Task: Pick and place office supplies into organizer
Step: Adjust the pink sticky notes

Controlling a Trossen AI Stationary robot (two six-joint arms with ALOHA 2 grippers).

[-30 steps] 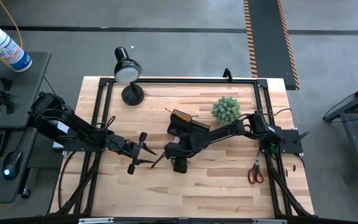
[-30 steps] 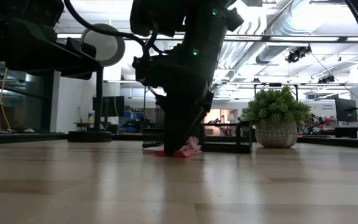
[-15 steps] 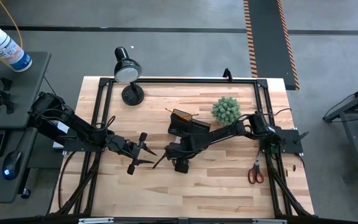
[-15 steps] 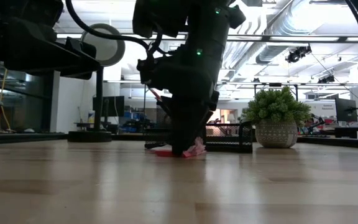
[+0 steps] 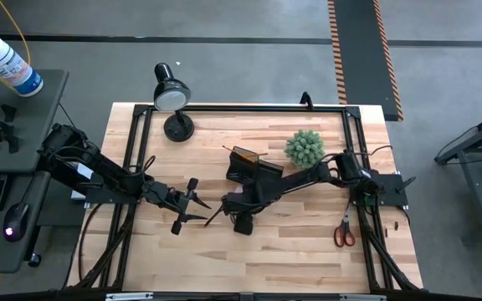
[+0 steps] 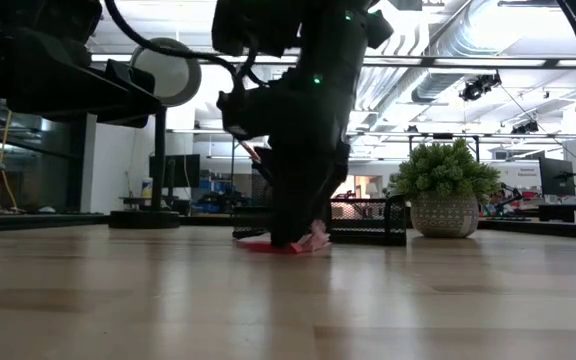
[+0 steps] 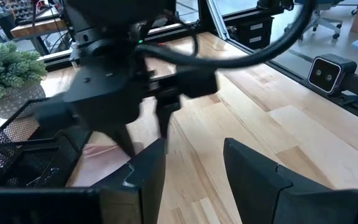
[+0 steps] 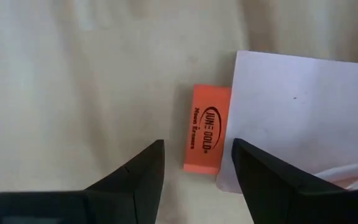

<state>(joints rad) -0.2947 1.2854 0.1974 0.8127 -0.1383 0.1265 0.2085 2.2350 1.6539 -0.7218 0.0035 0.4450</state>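
Right gripper shifted slightly to the front versus 1 second ago, jaws spread, grasping nothing, straddling 1 orange eraser touching 1 pink sticky-note pad (just near of the organizer). Left gripper unchanged at table's left, released, empty. 1 pair of scissors far right.

The pink pad runs off the frame edge — right pincer hides its lower part.
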